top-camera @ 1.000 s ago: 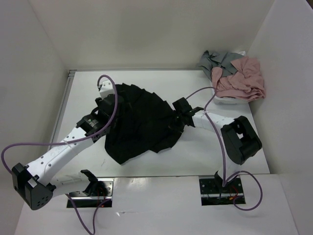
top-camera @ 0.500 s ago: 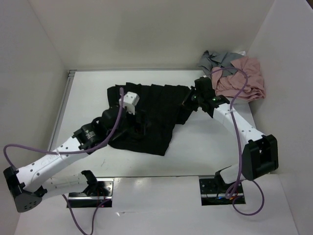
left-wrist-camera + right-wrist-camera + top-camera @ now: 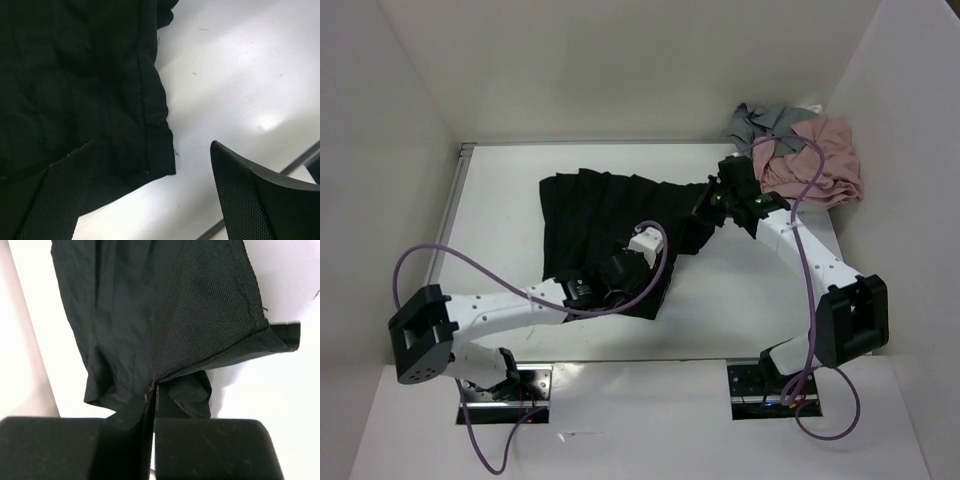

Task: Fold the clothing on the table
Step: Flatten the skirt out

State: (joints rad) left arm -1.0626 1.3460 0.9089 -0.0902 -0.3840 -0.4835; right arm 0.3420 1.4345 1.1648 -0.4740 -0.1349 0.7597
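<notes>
The black pleated clothing [image 3: 605, 215] lies spread on the white table [image 3: 495, 210], reaching from back left to the middle. My left gripper [image 3: 632, 282] hovers over its near right corner, open wide with nothing between its fingers. In the left wrist view that gripper [image 3: 152, 146] frames the hemmed corner of the clothing [image 3: 80, 75] and bare table [image 3: 240, 75]. My right gripper [image 3: 716, 202] is shut on the clothing's right edge. In the right wrist view the right gripper [image 3: 152, 401] pinches a seamed edge of the clothing [image 3: 150, 305], which hangs down from there.
A pink garment [image 3: 817, 165] and a grey garment [image 3: 768, 122] are heaped on a white container [image 3: 782, 208] at the back right corner. White walls enclose the table on three sides. The table's near edge [image 3: 300, 162] runs close to the left gripper.
The left gripper has opened, let go of the clothing, and swung right toward its near corner. The right gripper carried its edge to the back right, then held still. The clothing now lies flatter.
</notes>
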